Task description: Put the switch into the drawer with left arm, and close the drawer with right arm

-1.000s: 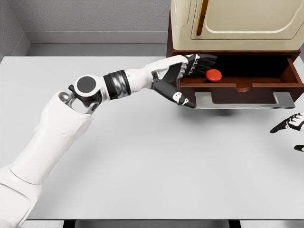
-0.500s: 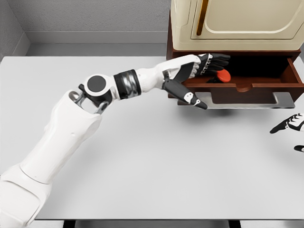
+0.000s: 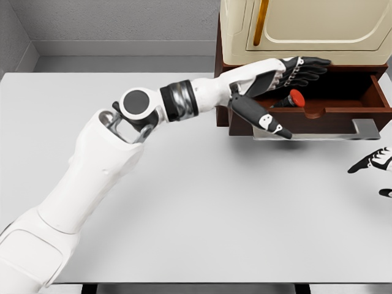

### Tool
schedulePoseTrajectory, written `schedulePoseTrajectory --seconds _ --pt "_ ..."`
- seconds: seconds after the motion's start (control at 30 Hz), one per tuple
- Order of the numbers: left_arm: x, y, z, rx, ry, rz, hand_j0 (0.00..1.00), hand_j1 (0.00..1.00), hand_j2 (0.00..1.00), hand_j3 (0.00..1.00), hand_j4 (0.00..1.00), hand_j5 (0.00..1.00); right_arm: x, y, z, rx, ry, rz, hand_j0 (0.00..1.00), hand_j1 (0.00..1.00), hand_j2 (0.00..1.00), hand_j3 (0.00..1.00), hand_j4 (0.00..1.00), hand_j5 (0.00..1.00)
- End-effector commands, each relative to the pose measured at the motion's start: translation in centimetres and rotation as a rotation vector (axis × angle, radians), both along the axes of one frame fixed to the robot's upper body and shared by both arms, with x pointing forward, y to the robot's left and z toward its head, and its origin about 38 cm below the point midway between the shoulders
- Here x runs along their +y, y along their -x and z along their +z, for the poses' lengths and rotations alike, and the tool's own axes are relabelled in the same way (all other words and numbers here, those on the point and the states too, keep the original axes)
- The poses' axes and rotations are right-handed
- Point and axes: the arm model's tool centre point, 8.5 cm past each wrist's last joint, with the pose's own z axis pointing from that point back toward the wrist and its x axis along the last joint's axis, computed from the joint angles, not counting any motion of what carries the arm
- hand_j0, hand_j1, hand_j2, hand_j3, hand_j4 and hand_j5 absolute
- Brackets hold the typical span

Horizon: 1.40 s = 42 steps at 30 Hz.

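The switch (image 3: 294,98), a red button on a black base, lies tilted inside the open dark-wood drawer (image 3: 343,116). My left hand (image 3: 293,73) reaches over the drawer from the left. Its black fingers (image 3: 309,64) are spread above the switch and hold nothing. The left thumb (image 3: 269,122) hangs in front of the drawer's front panel. My right hand (image 3: 375,160) rests low at the right edge of the table, its fingers relaxed, well below the drawer. A flat grey handle (image 3: 343,131) runs along the drawer front.
A cream cabinet (image 3: 306,30) with a brass-coloured door handle (image 3: 262,21) sits on top of the drawer unit. The white table (image 3: 184,202) spreads out in front, and a grey wall stands behind it.
My left arm has stretched to the right, farther over the drawer, and its fingers have spread. The switch has shifted right inside the drawer and tipped onto its side. The right hand has not moved.
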Motion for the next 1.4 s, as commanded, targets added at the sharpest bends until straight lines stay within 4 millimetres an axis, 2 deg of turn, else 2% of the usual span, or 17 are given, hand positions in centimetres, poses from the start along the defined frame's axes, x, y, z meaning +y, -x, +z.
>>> schedulePoseTrajectory --seconds 0.0,0.03,0.1,0.23,0.33,0.67,0.83,1.1,1.2,1.37 --pt "2.2 0.5 1.1 -0.026 0.008 -0.006 1.0 1.0 1.0 1.0 1.0 1.0 0.0 0.0 0.1 0.001 -0.007 -0.002 0.75 0.75 0.75 0.75 0.75 0.75" --pt "3.3 0.2 0.7 -0.018 -0.002 0.015 1.0 1.0 1.0 1.0 1.0 1.0 0.0 0.0 0.1 0.001 -0.007 -0.002 0.75 0.75 0.75 0.75 0.75 0.75" --pt "4.0 -0.2 0.0 0.004 -0.011 0.032 1.0 1.0 1.0 1.0 1.0 1.0 0.0 0.0 0.1 0.001 -0.007 -0.002 0.75 0.75 0.75 0.75 0.75 0.75" --pt "4.4 -2.1 -2.6 0.089 -0.048 0.08 1.0 1.0 1.0 1.0 1.0 1.0 0.0 0.0 0.1 0.001 -0.007 -0.002 0.75 0.75 0.75 0.75 0.75 0.75" --pt "2.8 -2.1 -4.0 0.151 -0.075 0.062 1.0 1.0 1.0 1.0 1.0 1.0 0.0 0.0 0.1 -0.001 -0.008 -0.002 0.75 0.75 0.75 0.75 0.75 0.75" --pt "-1.7 -0.6 -3.2 0.187 -0.054 -0.011 1.0 1.0 1.0 1.0 1.0 1.0 0.0 0.0 0.0 0.002 -0.008 -0.002 0.75 0.75 0.75 0.75 0.75 0.75" --pt "-3.5 -1.4 -3.7 0.225 -0.056 -0.013 1.0 1.0 1.0 1.0 1.0 1.0 0.0 0.1 -0.2 0.009 -0.007 -0.003 0.76 0.76 0.76 0.76 0.76 0.76" --pt "-3.1 -1.5 -2.7 0.213 -0.037 -0.015 1.0 1.0 1.0 1.0 1.0 1.0 0.0 0.1 -0.3 0.012 -0.006 -0.003 0.76 0.76 0.76 0.76 0.76 0.76" --pt "-1.1 -1.7 -2.6 0.249 -0.048 -0.007 1.0 1.0 1.0 1.0 1.0 1.0 0.0 0.1 -0.3 0.01 -0.005 -0.003 0.76 0.76 0.76 0.76 0.76 0.76" --pt "0.5 -1.9 -2.5 0.289 -0.057 0.0 1.0 1.0 1.0 1.0 1.0 1.0 0.0 0.1 -0.3 0.012 -0.006 -0.003 0.76 0.76 0.76 0.76 0.76 0.76"
